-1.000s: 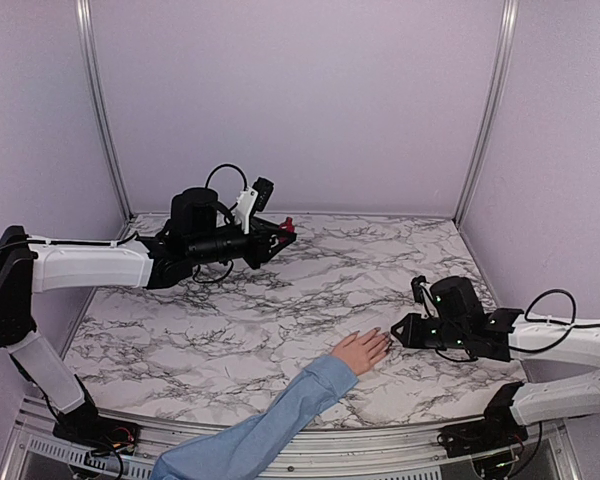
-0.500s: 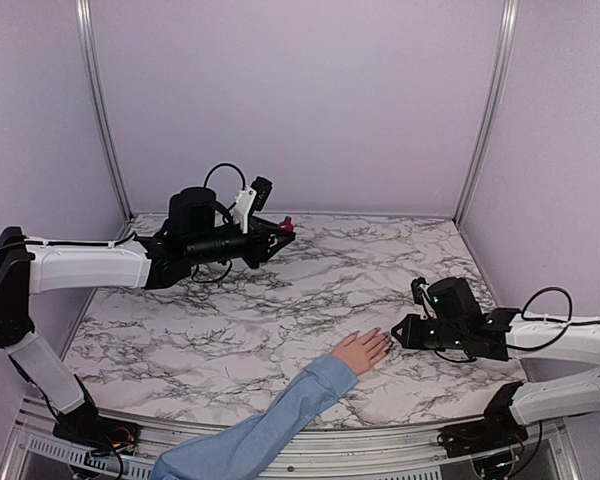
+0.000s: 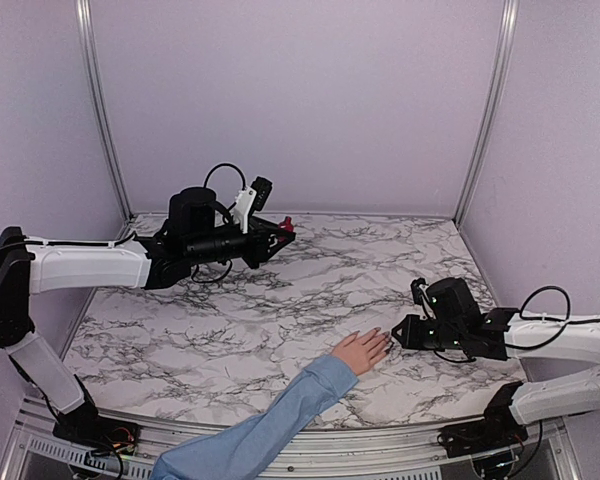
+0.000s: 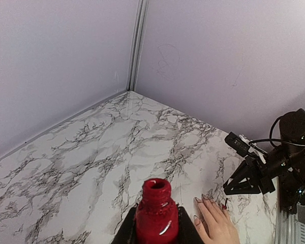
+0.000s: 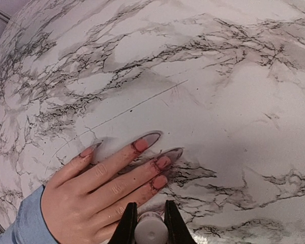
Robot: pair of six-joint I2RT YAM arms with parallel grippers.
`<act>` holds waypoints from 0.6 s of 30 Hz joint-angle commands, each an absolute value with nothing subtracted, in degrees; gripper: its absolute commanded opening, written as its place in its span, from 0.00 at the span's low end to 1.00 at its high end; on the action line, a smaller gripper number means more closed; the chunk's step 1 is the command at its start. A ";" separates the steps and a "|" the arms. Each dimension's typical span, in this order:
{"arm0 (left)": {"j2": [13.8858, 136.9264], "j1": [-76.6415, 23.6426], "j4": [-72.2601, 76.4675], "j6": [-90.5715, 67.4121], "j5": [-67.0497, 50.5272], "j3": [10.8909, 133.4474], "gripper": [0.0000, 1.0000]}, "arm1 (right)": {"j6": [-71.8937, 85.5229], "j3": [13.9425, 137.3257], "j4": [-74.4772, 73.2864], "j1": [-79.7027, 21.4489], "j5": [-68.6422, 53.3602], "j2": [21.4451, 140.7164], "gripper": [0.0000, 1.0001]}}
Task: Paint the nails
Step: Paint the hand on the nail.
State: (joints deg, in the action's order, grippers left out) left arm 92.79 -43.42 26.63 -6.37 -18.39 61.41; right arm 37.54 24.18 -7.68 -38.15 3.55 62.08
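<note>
A light-skinned hand [image 3: 360, 351] in a light blue sleeve [image 3: 270, 420] lies flat, palm down, on the marble table. Its pinkish nails [image 5: 163, 162], with long clear tips, show in the right wrist view and carry red smears at their edges. My right gripper [image 3: 401, 333] sits just right of the fingertips, shut on a round whitish brush cap [image 5: 151, 231] over the ring and little fingers. The brush itself is hidden below the cap. My left gripper [image 3: 278, 233] holds an open red nail-polish bottle [image 4: 156, 213] upright above the middle of the table.
The marble tabletop [image 3: 310, 290] is bounded by lilac walls with metal corner posts [image 3: 485, 110]. The person's arm comes in over the near edge. The hand [image 4: 216, 223] and my right gripper [image 4: 244, 179] also show in the left wrist view.
My right gripper has barely moved. The hand, the left arm and the bottle have not visibly moved.
</note>
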 commanded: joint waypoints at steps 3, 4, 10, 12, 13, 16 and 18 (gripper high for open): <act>91.76 -43.07 27.16 -5.79 -18.95 61.66 0.00 | 38.14 26.06 -7.13 -38.76 4.91 62.17 0.00; 91.76 -43.07 27.16 -5.80 -18.93 61.57 0.00 | 38.23 26.02 -7.20 -38.80 5.12 62.03 0.00; 91.58 -43.05 27.16 -5.80 -18.78 61.44 0.00 | 38.71 25.50 -6.86 -38.78 5.97 60.66 0.00; 91.58 -43.06 27.16 -5.88 -18.72 61.39 0.00 | 38.63 25.49 -6.69 -38.77 6.05 60.62 0.00; 91.58 -43.03 27.16 -5.89 -18.72 61.35 0.00 | 38.55 25.49 -6.49 -38.78 5.99 60.69 0.00; 91.43 -43.07 27.15 -5.78 -18.64 61.10 0.00 | 38.25 25.70 -6.35 -38.78 5.55 61.30 0.00; 91.41 -43.04 27.15 -5.80 -18.63 61.00 0.00 | 38.15 25.82 -6.25 -38.79 5.28 61.79 0.00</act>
